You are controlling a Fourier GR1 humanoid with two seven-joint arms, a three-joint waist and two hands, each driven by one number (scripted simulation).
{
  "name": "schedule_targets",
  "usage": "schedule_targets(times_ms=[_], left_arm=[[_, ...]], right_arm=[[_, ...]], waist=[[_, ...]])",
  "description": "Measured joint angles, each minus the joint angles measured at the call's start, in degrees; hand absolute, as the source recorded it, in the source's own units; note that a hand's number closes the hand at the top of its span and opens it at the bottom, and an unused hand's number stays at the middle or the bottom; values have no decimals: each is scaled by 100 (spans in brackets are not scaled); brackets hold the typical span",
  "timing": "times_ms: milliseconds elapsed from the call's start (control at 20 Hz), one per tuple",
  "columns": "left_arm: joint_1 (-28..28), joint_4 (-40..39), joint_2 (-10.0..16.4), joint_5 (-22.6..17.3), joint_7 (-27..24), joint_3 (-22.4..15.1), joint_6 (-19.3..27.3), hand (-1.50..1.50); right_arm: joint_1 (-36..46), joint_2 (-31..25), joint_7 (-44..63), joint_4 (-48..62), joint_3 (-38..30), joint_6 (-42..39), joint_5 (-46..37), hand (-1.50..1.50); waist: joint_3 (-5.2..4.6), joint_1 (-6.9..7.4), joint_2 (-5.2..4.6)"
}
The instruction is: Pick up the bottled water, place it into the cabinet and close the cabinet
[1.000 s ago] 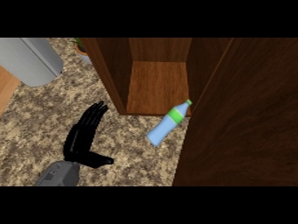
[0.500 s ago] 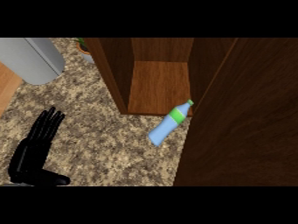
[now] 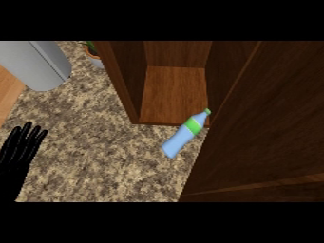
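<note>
Bottled water (image 3: 185, 134): lies on counter (image 3: 101, 142), long axis diagonal, green cap toward open cabinet (image 3: 171, 90), base lower left. Left hand (image 3: 11, 160): fingers straight, empty.

Single head view, looking steeply down from above onto the counter (image 3: 87, 128), facing the open cabinet (image 3: 171, 95) at top centre, close enough that its door (image 3: 276, 123) fills the right side and the counter's left edge shows.
</note>
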State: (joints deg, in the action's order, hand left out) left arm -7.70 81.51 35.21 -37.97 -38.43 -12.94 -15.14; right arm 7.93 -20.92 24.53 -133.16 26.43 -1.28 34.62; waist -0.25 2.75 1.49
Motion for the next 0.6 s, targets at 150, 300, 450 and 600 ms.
schedule_targets(times_ms=[150,300,450,600], left_arm=[[-204,300,186,-113,106,99,-25,-150],[-389,643,339,-231,247,179,-16,-150],[-605,993,470,-368,344,292,-3,-150],[-756,1295,578,-498,469,395,0,-150]], right_arm=[[636,340,232,69,542,515,-623,150],[1241,865,531,263,1111,1113,-1400,150],[1886,1464,708,793,1597,1713,-2016,150],[2595,1784,655,1425,1879,2475,-2161,150]], waist=[[-6,4,-4],[-5,-7,-10],[-1,13,-31],[5,38,-68]])
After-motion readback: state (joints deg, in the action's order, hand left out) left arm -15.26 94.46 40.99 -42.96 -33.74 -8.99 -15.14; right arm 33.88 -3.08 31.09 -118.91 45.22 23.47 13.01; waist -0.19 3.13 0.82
